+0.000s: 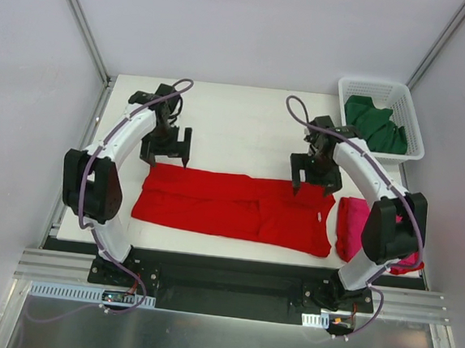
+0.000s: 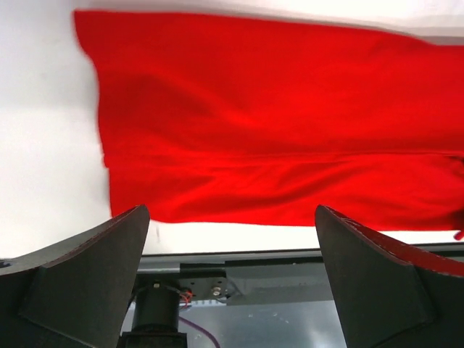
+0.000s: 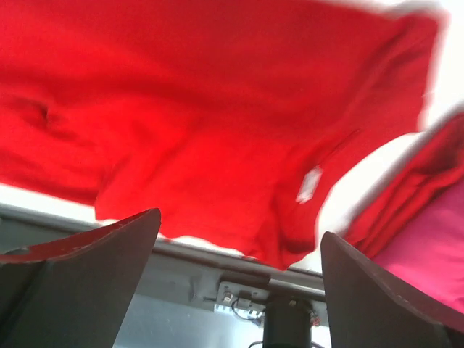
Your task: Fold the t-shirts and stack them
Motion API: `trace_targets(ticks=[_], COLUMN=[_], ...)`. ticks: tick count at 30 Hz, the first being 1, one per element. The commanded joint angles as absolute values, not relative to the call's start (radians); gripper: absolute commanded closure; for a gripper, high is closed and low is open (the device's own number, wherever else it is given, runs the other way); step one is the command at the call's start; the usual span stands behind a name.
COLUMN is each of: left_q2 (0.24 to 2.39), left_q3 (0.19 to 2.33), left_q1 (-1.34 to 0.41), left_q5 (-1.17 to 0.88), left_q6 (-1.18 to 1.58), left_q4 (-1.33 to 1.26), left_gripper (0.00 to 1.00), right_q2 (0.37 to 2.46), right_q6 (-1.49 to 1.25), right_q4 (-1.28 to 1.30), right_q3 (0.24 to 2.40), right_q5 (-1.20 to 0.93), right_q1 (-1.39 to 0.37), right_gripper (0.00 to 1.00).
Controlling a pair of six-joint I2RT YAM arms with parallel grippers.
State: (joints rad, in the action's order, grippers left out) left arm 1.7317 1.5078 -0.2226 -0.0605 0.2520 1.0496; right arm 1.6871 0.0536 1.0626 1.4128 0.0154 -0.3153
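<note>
The red t-shirt lies folded into a long band across the near part of the white table. The left gripper stands wide open at its far left edge and holds nothing. The right gripper, also wide open and empty, is over the collar end. The pink t-shirt lies just right of the red one. The dark green t-shirt is in the white basket.

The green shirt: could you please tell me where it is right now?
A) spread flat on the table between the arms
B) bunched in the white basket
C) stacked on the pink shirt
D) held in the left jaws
B: the top view shows the green shirt crumpled inside the basket at the table's far right corner.
</note>
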Motion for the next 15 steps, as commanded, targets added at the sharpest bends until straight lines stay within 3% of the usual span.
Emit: trace_targets(ticks=[1, 15], left_q2=[1.794, 1.919], left_q3=[1.592, 1.358], left_q1=[-0.322, -0.393], left_q5=[-0.14, -0.089], left_q6=[0.267, 0.285], left_q4=[1.063, 0.925], left_gripper=[0.01, 0.01], right_q2=[1.559, 1.63], right_q6=[0.022, -0.063], right_q4=[1.062, 0.822], right_q3=[1.304, 1.072], right_q5=[-0.063, -0.034], right_q1=[-0.402, -0.511], right_gripper=[0.04, 0.04])
